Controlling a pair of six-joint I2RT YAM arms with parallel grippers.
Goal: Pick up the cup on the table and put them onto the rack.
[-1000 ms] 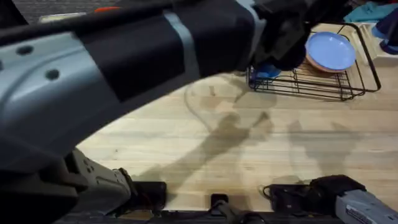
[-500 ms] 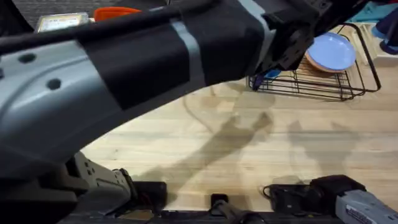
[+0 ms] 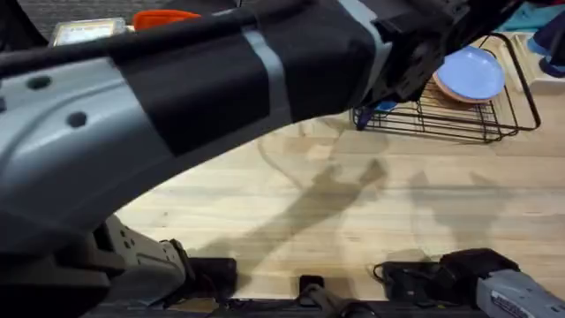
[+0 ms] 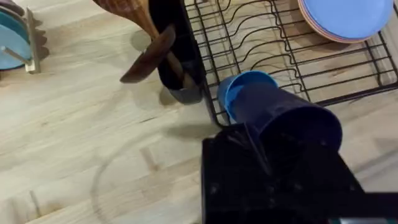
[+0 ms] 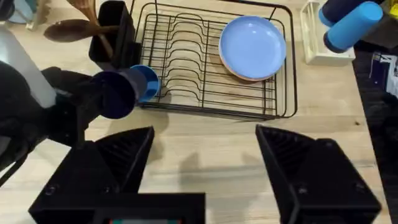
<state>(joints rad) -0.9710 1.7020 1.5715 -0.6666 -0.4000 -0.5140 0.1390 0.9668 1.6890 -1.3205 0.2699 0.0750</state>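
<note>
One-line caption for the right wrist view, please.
Left claw carries a blue cup to the black rack holding plates.

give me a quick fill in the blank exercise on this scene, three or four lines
1. The left gripper holds a ____ cup lying sideways.
2. That cup is at the corner of the black wire ____.
3. The plates in the rack number ____, a blue one in front of a pink one.
4. The right gripper's jaws are ____ and hold nothing.

Missing words: blue; rack; two; open
</note>
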